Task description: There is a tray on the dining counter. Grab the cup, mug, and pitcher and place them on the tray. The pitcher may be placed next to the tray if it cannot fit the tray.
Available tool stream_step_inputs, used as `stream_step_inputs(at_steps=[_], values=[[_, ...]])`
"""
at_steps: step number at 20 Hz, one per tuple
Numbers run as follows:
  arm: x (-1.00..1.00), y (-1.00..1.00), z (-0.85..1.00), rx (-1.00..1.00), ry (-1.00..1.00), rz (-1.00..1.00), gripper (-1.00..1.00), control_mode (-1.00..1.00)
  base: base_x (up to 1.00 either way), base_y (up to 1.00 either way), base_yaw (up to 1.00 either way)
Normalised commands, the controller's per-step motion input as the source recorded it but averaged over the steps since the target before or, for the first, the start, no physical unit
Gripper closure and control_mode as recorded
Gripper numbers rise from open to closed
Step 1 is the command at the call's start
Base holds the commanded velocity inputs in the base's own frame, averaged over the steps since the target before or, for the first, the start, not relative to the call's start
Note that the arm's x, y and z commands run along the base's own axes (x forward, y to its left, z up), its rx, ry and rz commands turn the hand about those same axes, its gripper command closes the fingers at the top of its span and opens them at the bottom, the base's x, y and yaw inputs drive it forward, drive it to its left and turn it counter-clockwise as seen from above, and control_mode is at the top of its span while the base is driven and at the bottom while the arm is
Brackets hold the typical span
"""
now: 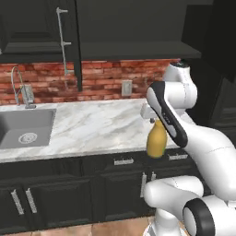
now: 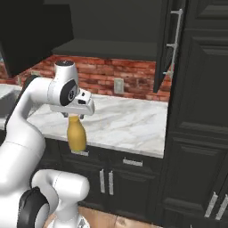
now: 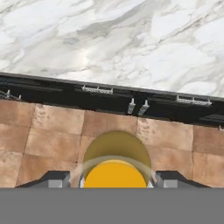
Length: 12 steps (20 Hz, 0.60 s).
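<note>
**Desk:** Where is your pitcher (image 1: 156,139) in this kitchen scene?

**Field:** You have it hanging off the near edge of the brick-backed marble counter (image 1: 92,126), above the tiled floor (image 3: 43,140), its neck clamped in the gripper (image 2: 74,116).

**Desk:** How will it handle for you?

**Field:** You should judge it rigid, smooth, likely slippery and breakable. Its body is wide below the narrow neck, so it may swing. You hold it at the neck; move gently and keep it upright until you reach the tray.

marble counter (image 1: 92,126), brick backsplash (image 1: 101,78), dark cabinets (image 1: 69,193)
</note>
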Motion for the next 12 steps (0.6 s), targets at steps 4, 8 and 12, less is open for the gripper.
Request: stream_step_inputs(at_steps=[4, 8, 12], values=[[0.0, 0.0, 0.0, 0.0, 0.0, 0.0, 1.0, 1.0, -0.31, 0.29, 0.54], [0.0, 0.0, 0.0, 0.0, 0.0, 0.0, 1.0, 1.0, -0.22, 0.44, 0.63], [0.0, 0.0, 0.0, 0.0, 0.0, 0.0, 1.0, 1.0, -0.09, 0.61, 0.71]])
